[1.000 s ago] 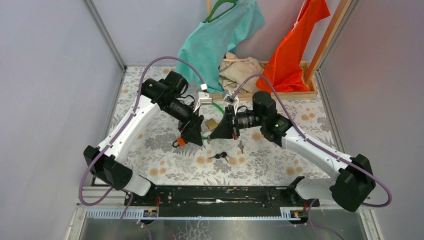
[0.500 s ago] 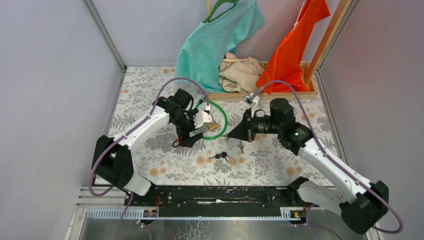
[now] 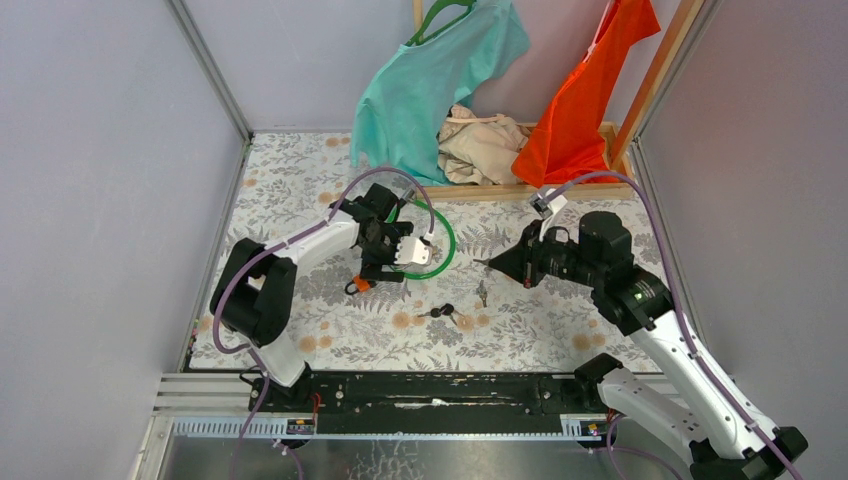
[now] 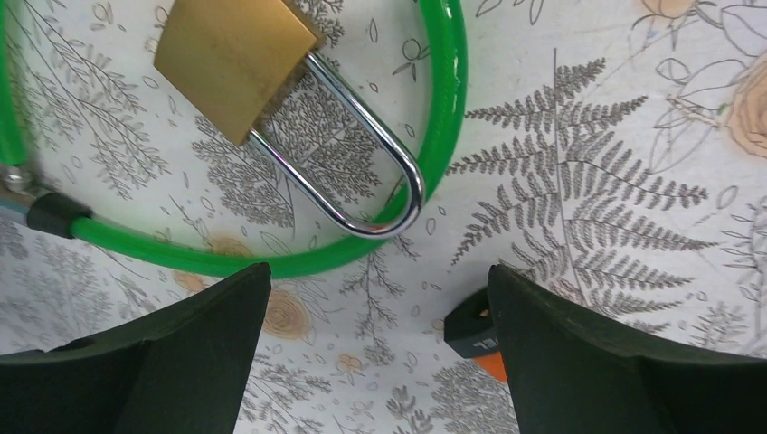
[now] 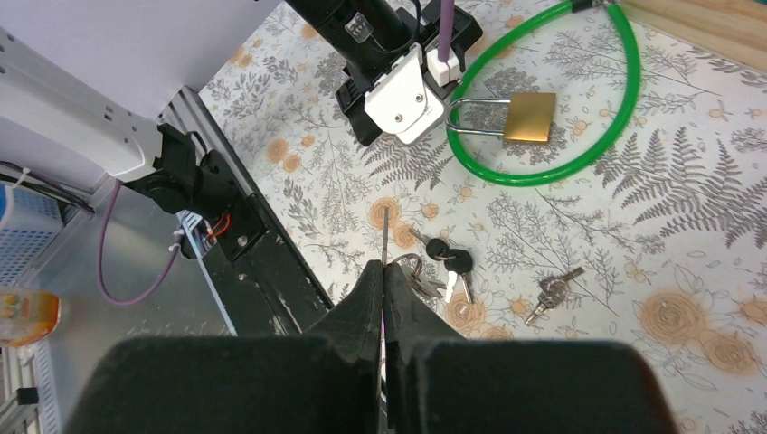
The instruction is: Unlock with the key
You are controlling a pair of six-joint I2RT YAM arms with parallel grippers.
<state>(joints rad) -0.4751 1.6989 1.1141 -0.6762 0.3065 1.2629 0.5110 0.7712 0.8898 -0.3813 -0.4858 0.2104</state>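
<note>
**Left jaws spread wide over the padlock, right jaws pinched on a key**

Both of my left jaws stand far apart. My left gripper (image 4: 377, 289) holds nothing, and flowered tablecloth (image 4: 588, 181) and a black and orange object show between its dark fingers (image 4: 181, 344). It hangs low over the table, just short of the brass padlock (image 4: 231, 63).

The padlock lies flat inside a loop of green cable (image 4: 448, 117). The bend of its steel shackle (image 4: 362, 172) rests against the cable, though I cannot tell whether it hooks around it. Both shackle legs appear to enter the body, so I judge it locked.

My right gripper (image 5: 383, 271) is clamped tight. A thin metal sliver juts from between its tips, seen edge-on, and I take it to be the key (image 5: 386, 231). It is raised above the table, well apart from the padlock. Below it lie a key bunch with black heads (image 5: 448, 262) and a smaller plain bunch (image 5: 552, 291).

I expect the padlock to be rigid, dense for its size and smooth-sided. The best hold looks to be across the flat brass faces, leaving the keyhole end free. That end is not visible to me. The round shackle would likely roll in my grip. The key is light and stiff and may twist between my fingers if it meets resistance.
</note>
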